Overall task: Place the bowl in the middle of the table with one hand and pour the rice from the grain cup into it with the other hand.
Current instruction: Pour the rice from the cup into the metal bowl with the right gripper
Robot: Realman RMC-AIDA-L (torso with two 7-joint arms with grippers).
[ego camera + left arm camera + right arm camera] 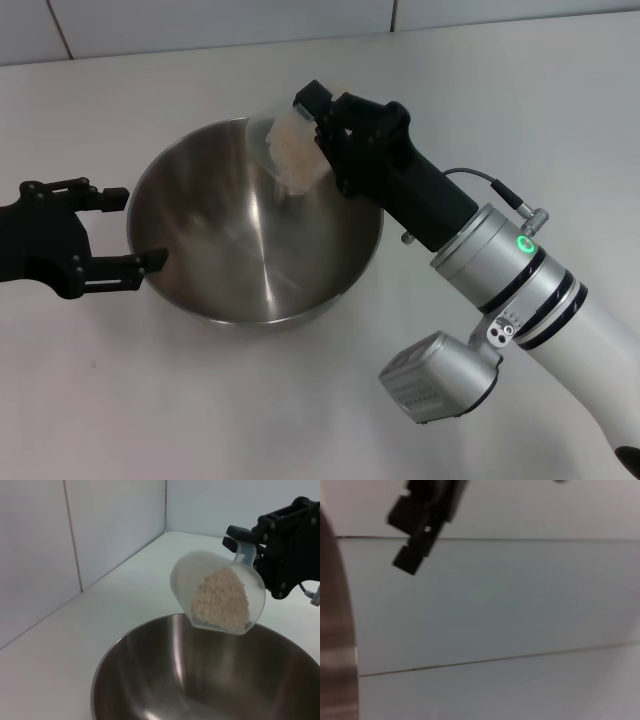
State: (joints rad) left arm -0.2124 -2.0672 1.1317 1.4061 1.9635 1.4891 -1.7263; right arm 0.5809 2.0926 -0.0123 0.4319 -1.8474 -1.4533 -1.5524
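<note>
The bowl (255, 225) sits mid-table (150, 400). The right gripper (318, 118) pinches the grain cup (290, 150) by its handle, tilted over the bowl's far rim, rice (221, 600) heaped at its lip. The left gripper (128, 228) hangs spread around the bowl's left rim.

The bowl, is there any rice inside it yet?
The bowl looks bare inside, with no rice visible. The rice sits in the tilted grain cup above it, held by the right tool.
</note>
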